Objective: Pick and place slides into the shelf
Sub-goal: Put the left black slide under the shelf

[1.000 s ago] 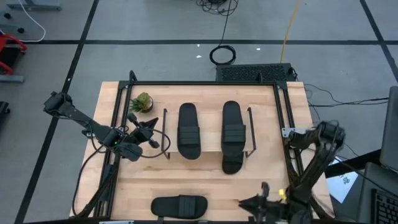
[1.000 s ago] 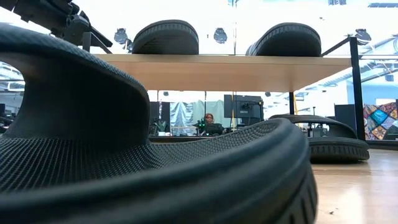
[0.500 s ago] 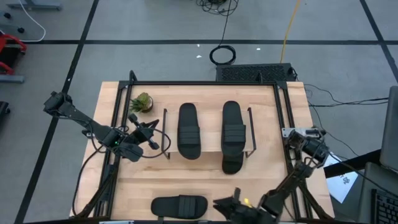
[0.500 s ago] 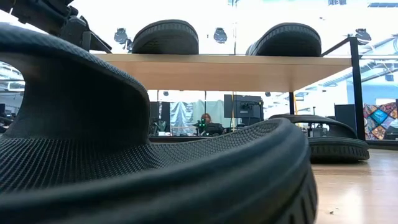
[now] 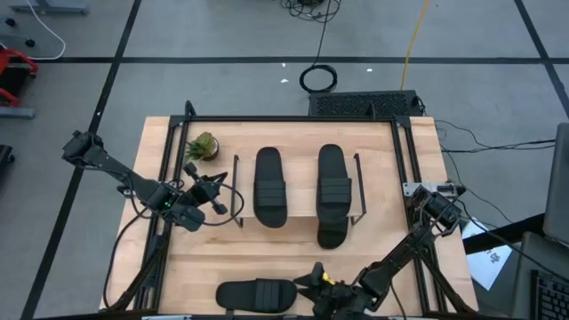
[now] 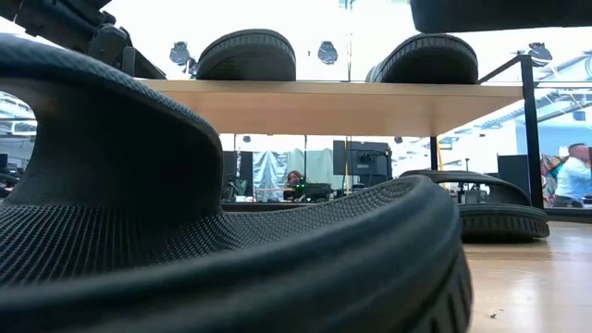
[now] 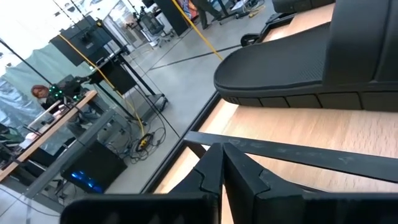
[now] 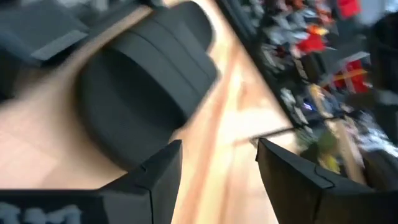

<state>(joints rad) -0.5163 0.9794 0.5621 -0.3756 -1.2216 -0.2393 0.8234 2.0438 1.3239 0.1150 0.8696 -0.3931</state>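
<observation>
Two black slides (image 5: 269,185) (image 5: 334,182) lie side by side on the top board of the shelf (image 5: 298,213). Another slide (image 5: 331,233) rests lower at the shelf's right, its end sticking out toward the near edge. One more slide (image 5: 256,294) lies flat on the table by the near edge; it fills the low view (image 6: 185,231). My right gripper (image 5: 307,286) is open just right of that slide's end, the slide (image 8: 143,87) ahead of its fingers. My left gripper (image 5: 213,191) is shut beside the shelf's left wire frame and holds nothing.
A small potted plant (image 5: 204,145) stands at the table's far left. The table's black frame (image 5: 293,119) runs round the board. A person (image 6: 573,176) shows in the room beyond. Bare wood lies between the shelf and the near slide.
My right gripper has travelled along the near edge toward the table's left, closing on the right end of the slide that lies there. The slides and the shelf have not moved.
</observation>
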